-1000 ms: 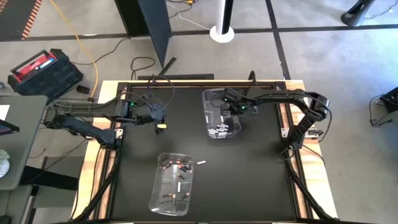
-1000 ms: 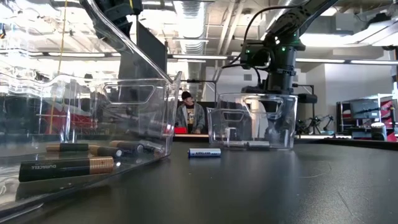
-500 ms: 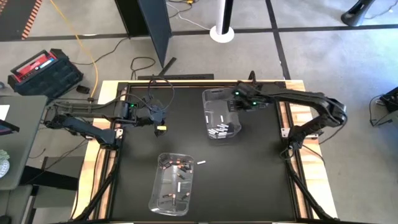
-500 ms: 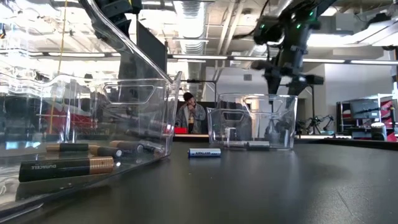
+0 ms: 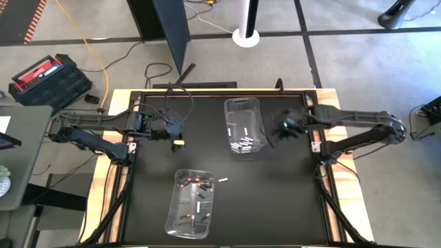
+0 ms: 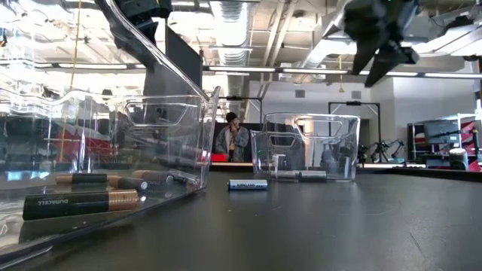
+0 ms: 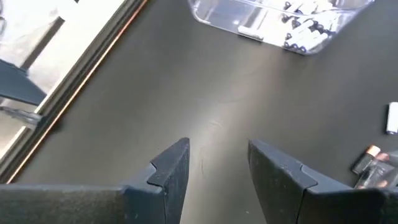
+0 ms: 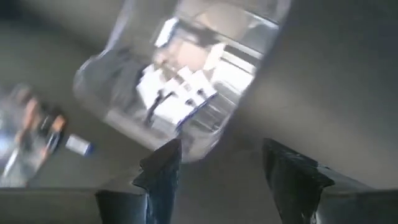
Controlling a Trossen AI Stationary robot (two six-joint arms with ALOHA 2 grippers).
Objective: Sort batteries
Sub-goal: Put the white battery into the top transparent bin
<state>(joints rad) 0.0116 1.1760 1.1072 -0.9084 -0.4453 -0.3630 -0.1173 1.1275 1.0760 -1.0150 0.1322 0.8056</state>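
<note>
The right tool is seen open and empty beside the far bin of white batteries; one white battery lies loose on the bench beside the near bin, judged the next pick; the left tool hangs open, empty.

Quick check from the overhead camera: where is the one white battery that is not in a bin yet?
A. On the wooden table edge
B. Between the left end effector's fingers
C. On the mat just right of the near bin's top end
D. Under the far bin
C: the loose white battery lies on the black mat beside the near bin, clear of both arms.
</note>
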